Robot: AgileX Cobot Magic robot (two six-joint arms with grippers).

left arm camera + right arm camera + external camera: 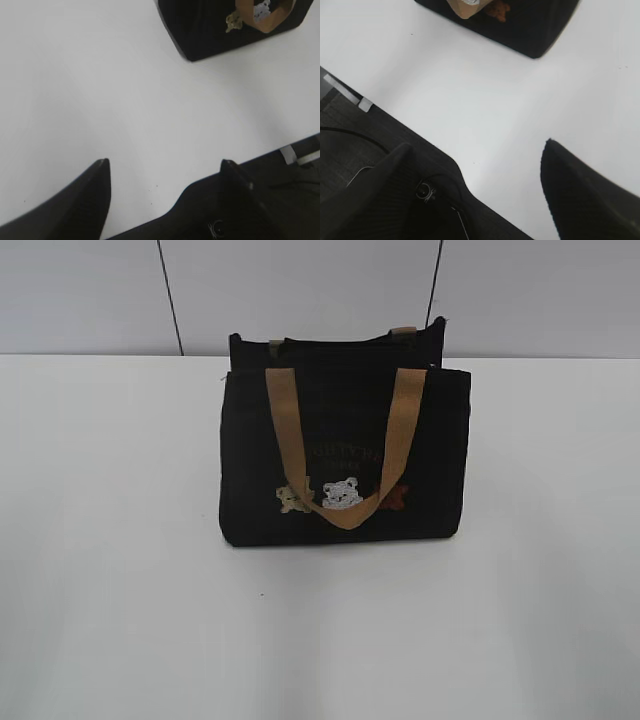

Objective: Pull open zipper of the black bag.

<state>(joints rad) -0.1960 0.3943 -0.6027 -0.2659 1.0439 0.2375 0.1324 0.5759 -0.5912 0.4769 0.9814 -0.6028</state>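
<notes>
black bag (345, 455) stands upright mid surface (110, 570), front with bears facing the camera, tan front handle (345, 515) drooped over the front panel. soft fabric, looks light, so it will likely slide or fold when tugged; one pincer should pin a top corner while the other pulls. zipper (340, 365) runs along the top edge, dark on dark, pull too small to make out, so the grab point is unclear. left pincer (165, 167) jaws wide, empty, well apart from the bag. right pincer (480, 150) also wide, empty, near the surface edge.
</notes>
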